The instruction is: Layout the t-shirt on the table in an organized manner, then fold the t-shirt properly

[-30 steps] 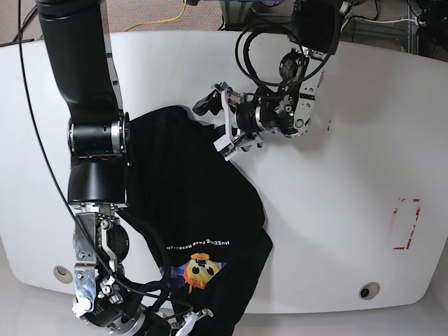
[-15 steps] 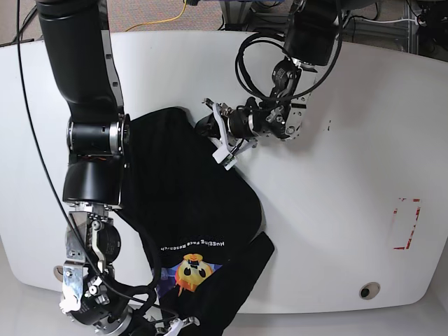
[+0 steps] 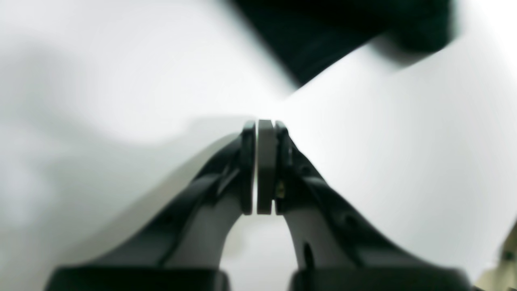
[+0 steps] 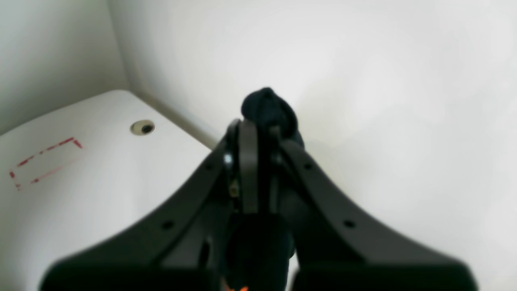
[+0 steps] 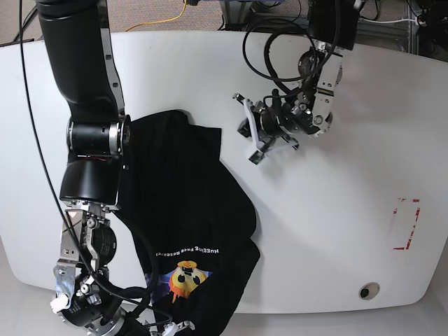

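**Right gripper pinching the shirt, left gripper closed on nothing**

From my station I see the t-shirt [image 5: 185, 210] lying rumpled on the tabletop [image 5: 336, 210], spread from mid-table down to the near edge, where its lower part is held up by my right gripper. The cartoon print [image 5: 183, 278] with its white lettering sits close to that near edge, upside down to the base camera. One flap of the shirt is turned over beside the print.

My right gripper [image 4: 258, 133] is raised high at the shirt's near end, off the tabletop edge, jaws pressed together with a wad of black cloth squeezed between them; a knob of fabric sticks out past the fingertips. In that wrist view the red tape rectangle [image 4: 42, 161] and a round hole [image 4: 142, 127] lie away to the side of the shirt.

My left gripper [image 5: 253, 136] hovers over bare tabletop just beyond the shirt's far corner, apart from it. Its pads [image 3: 266, 165] are pressed flat against each other with nothing between them. The wrist view is blurred; dark cloth shows only ahead of the tips.
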`<state>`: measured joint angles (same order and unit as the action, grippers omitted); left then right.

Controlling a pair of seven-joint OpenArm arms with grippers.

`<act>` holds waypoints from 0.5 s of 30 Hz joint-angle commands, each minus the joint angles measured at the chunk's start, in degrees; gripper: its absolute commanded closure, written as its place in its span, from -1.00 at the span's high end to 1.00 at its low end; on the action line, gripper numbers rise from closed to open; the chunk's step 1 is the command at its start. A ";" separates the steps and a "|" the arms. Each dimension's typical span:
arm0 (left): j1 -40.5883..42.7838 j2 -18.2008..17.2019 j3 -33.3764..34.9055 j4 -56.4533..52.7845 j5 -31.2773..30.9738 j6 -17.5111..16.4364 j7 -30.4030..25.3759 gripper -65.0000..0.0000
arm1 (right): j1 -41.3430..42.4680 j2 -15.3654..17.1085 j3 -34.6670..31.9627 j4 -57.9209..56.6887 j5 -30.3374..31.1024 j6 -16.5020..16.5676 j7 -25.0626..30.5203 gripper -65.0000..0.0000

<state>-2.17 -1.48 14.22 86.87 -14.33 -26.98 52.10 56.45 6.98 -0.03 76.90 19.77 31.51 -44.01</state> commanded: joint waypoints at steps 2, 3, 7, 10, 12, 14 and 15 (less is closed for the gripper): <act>0.11 -2.26 -1.08 8.38 -1.63 -0.67 -0.36 -1.00 | 2.41 1.68 0.16 1.29 0.93 -0.34 1.86 -1.00; 0.55 -3.05 -1.78 9.70 -1.63 -0.67 -0.36 -1.00 | 2.41 1.76 0.16 1.29 0.93 -0.34 1.86 -1.00; 1.78 -5.43 -3.27 13.04 -1.72 -0.75 -0.36 -1.00 | 2.41 2.03 0.16 1.56 0.93 -0.34 1.86 -1.00; 2.22 -6.30 -3.36 14.01 -1.89 -1.37 -0.36 -1.00 | 2.41 3.08 0.16 1.56 1.02 -0.34 1.86 -1.00; 2.22 -6.30 -3.36 13.83 -3.12 -2.07 -0.36 -1.00 | 2.24 3.35 0.16 1.56 1.02 -0.34 1.86 -1.00; 2.13 -6.22 -3.36 13.57 -4.88 -2.16 -0.36 -1.00 | 1.53 3.35 0.16 1.56 1.02 -0.34 1.86 -1.00; 2.13 -5.87 -3.36 13.48 -5.50 -1.98 -0.36 -1.00 | 1.36 3.35 0.16 1.56 1.02 -0.34 1.86 -1.00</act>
<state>1.10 -8.21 10.66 99.48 -16.36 -28.53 53.21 56.10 10.02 -0.05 77.23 19.77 31.35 -44.12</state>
